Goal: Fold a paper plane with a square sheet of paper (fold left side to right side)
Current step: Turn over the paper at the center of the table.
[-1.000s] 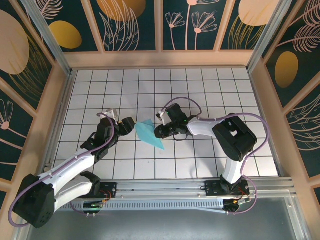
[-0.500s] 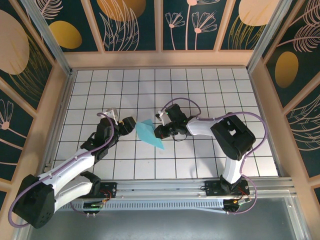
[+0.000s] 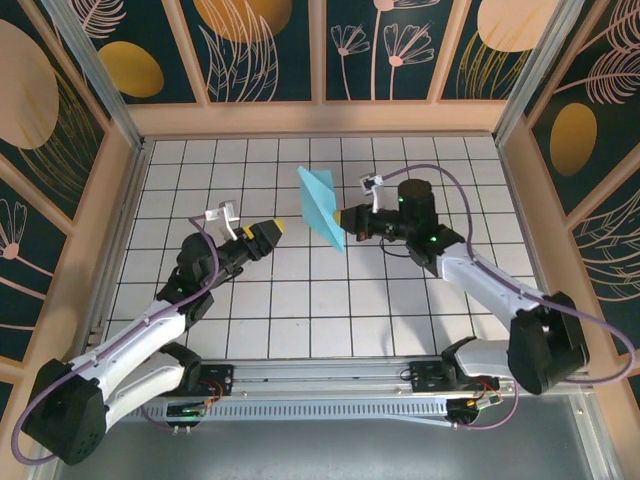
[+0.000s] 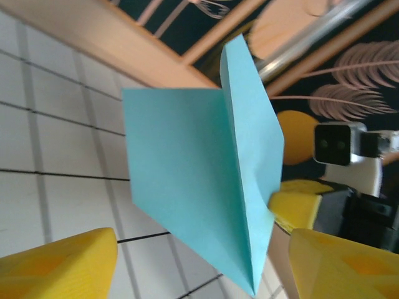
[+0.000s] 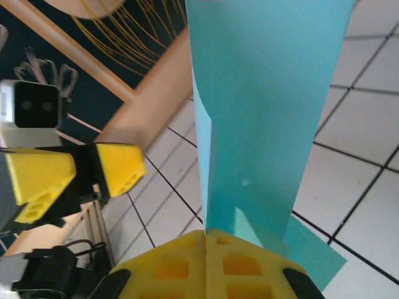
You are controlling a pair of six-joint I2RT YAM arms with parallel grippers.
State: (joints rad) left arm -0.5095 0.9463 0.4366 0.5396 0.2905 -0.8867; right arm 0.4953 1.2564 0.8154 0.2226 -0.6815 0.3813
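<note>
The right gripper, pinching the paper plane, has lifted it off the counter toward 12 o'clock. The left gripper, spread, waits at its 9 o'clock. Folding looks finished.

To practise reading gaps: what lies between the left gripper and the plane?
Nothing. In the top view, bare table shows between the open left gripper and the plane, which the right gripper holds pinched.
</note>
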